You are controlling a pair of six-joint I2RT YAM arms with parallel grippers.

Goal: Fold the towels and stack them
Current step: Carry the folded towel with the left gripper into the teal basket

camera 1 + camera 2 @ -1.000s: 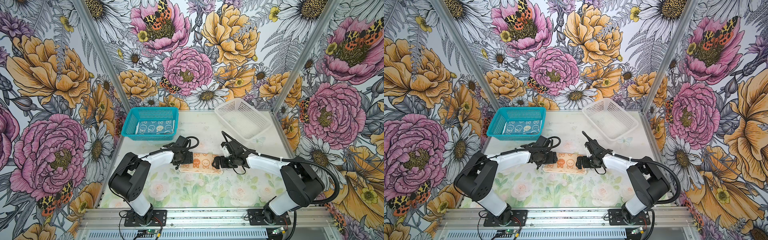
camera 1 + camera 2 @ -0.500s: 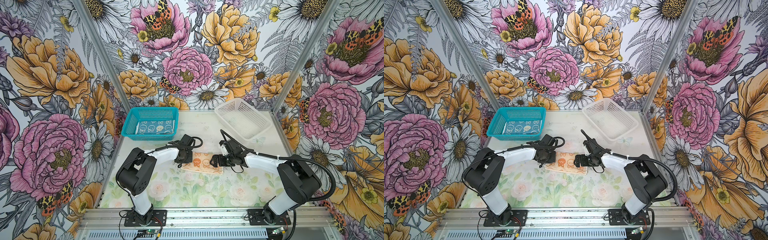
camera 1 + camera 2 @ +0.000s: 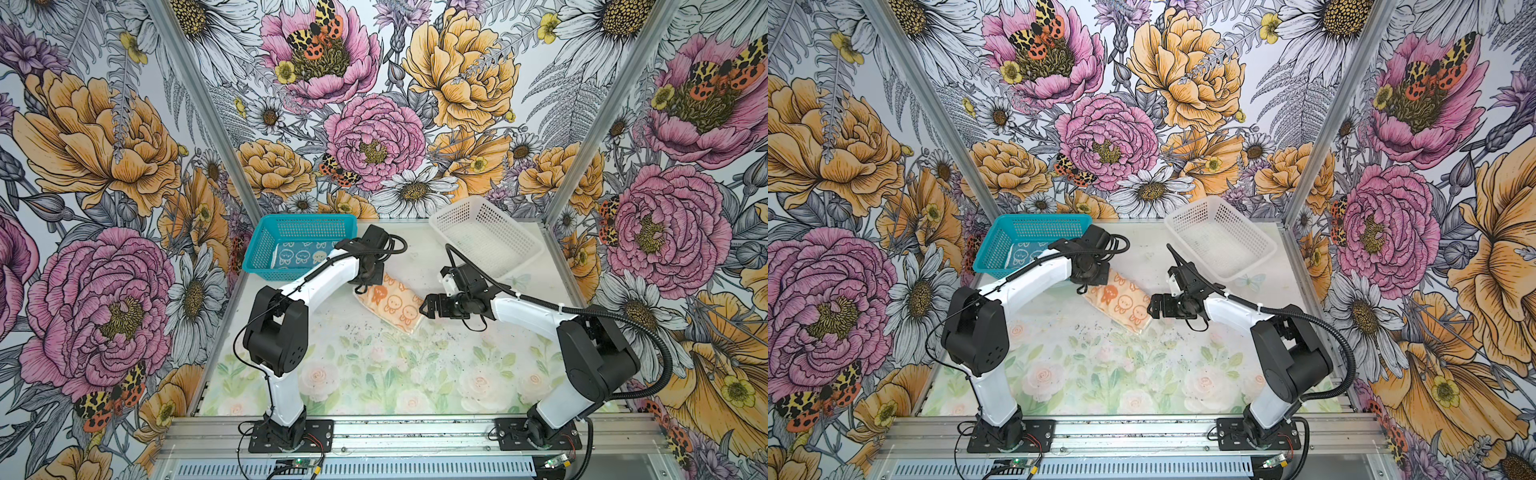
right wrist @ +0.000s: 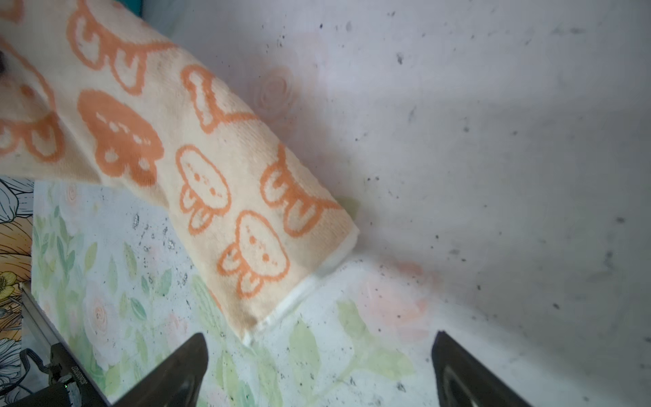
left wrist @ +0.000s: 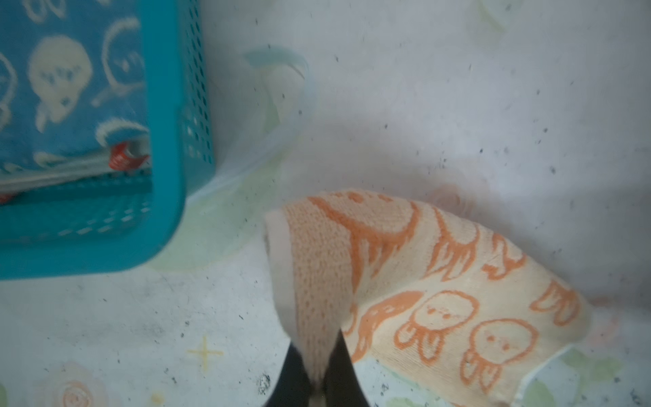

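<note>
The left claw (image 5: 318, 373) is pressed together on one short end of the folded peach towel (image 5: 440, 299), the one with orange cartoon faces. That end bunches between the two dark fingers and rides up off the surface (image 3: 374, 374), while the rest slopes down and away. In both top views the peach towel (image 3: 392, 301) lies as a slanted strip in the middle of the surface, running from the left claw (image 3: 368, 282) down to the right claw (image 3: 426, 309).

The right claw (image 4: 318, 338) is spread wide, with nothing between its fingers. It hangs low just beside the towel's far end, whose white-edged corner (image 4: 299, 299) stops short of the fingertips.

At the back left stands the teal basket (image 3: 266, 245), close beside the left claw. The teal towel (image 3: 301, 255) with pale bunnies lies folded in it, and the left wrist view shows a sliver of red under its edge. The white basket (image 3: 457, 203) sits at the back right, tilted askew, well apart from the peach towel.
</note>
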